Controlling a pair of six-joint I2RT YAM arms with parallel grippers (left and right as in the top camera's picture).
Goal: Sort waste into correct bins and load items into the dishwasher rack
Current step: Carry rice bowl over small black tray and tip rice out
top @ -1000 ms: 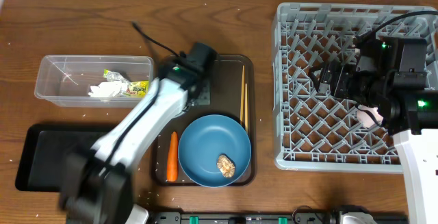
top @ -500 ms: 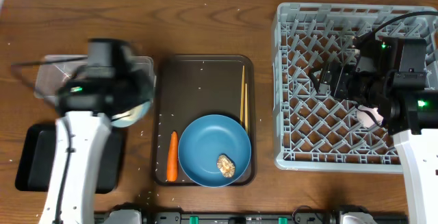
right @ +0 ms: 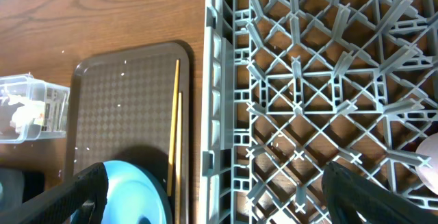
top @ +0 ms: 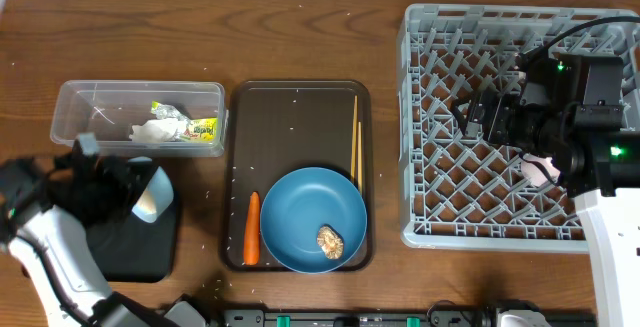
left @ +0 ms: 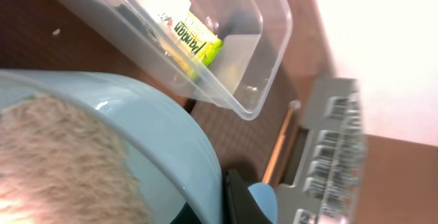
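My left gripper (top: pixel 133 197) is shut on the rim of the white bowl (top: pixel 152 195), which hangs tilted over the black tray (top: pixel 150 249). In the left wrist view the bowl (left: pixel 157 135) holds pale rice (left: pixel 55 166), with a black finger (left: pixel 236 198) against its rim. The clear tub (top: pixel 90 97) holds the wrapper (top: pixel 200 127) and napkin (top: pixel 150 132). The carrot (top: pixel 252 229), the blue plate (top: pixel 305 207) with a brown lump (top: pixel 330 240) and the chopsticks (top: pixel 356 142) lie on the brown serving tray (top: pixel 290 117). My right gripper (top: pixel 478 117) hovers open over the rack (top: pixel 450 67).
A pinkish cup (top: pixel 545 173) sits in the rack, half hidden by the right arm. Scattered rice grains dot the serving tray and the table. In the right wrist view the rack's left wall (right: pixel 215 114) runs beside the chopsticks (right: pixel 175 114).
My left arm has swung with the bowl from the serving tray leftward past the clear tub, then down over the black tray. The right arm has not moved.
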